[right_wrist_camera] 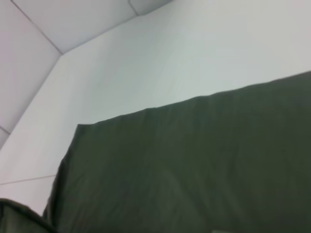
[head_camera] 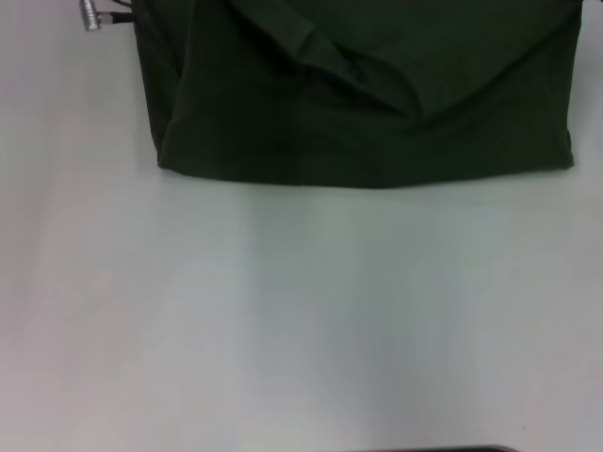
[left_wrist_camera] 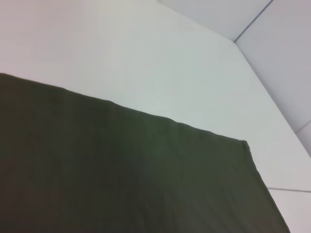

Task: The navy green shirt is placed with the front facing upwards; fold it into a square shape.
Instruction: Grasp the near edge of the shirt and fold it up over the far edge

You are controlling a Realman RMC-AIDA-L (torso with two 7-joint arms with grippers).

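Note:
The navy green shirt (head_camera: 367, 104) is held up by both grippers over the white table (head_camera: 301, 320) at the far side in the head view, a dark olive slab with a straight near edge and a diagonal fold ridge across its top. No lettering shows on the cloth. The left wrist view looks down on smooth shirt cloth (left_wrist_camera: 121, 179) with one corner toward the table's edge. In the right wrist view more of the shirt (right_wrist_camera: 194, 170) fills the frame, and a small fold of cloth (right_wrist_camera: 19, 218) shows in one corner. Neither gripper appears in any view.
A silver metal connector (head_camera: 89, 14) with a black cable sits at the far left beside the shirt. Bare white table stretches from the shirt's near edge toward me. The table's edges and pale wall panels (left_wrist_camera: 282, 53) show in the wrist views.

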